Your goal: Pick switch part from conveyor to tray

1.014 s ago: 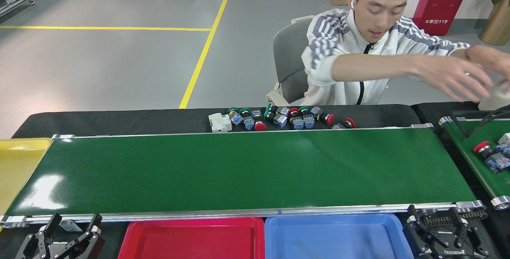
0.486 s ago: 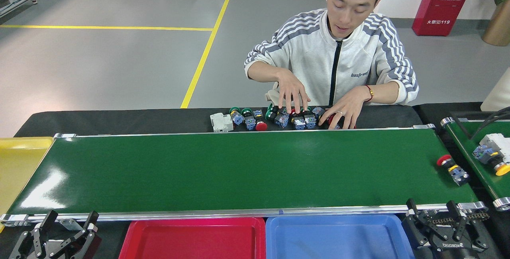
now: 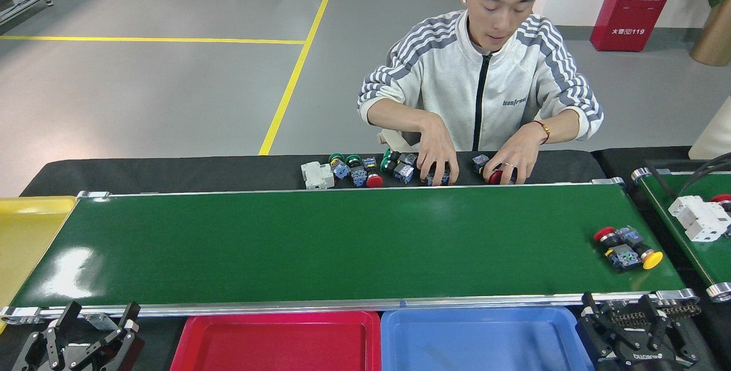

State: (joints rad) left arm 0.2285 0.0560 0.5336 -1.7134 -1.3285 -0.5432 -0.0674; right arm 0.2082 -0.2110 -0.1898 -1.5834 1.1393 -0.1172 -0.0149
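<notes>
Now I see two push-button switches (image 3: 627, 247) at the conveyor's (image 3: 342, 245) right end; my left gripper (image 3: 94, 325) and right gripper (image 3: 622, 317) are spread, empty.

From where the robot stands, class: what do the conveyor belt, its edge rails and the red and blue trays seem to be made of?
The conveyor belt looks like glossy green rubber or PVC, judging by the bright glare at its left end. Its edge rails look like bare silver metal, probably aluminium, with a brushed shine. The red tray and the blue tray look like smooth moulded plastic, with rounded rims and even colour.
</notes>
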